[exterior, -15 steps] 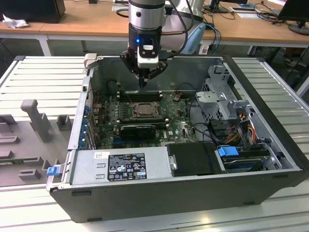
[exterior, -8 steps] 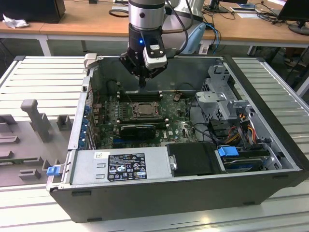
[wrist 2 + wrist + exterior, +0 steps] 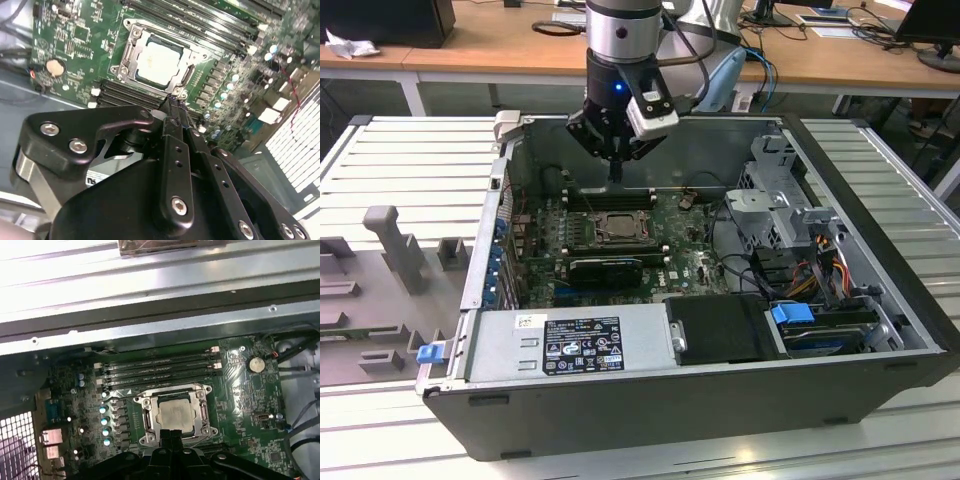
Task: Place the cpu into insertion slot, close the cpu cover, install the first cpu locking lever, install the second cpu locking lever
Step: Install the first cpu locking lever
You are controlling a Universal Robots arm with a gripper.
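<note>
Second wrist view shows the small silvery-grey square cpu [image 3: 159,60] seated in the dark-framed square insertion slot [image 3: 131,52], with the thin dark metal cpu cover [image 3: 170,44] down around it; my gripper [image 3: 172,102] hangs closed, empty, just beside; whether the levers are latched I cannot tell

One cpu [image 3: 175,415], one cpu cover [image 3: 148,416], one coin battery [image 3: 256,364], one claw [image 3: 172,434].
</note>
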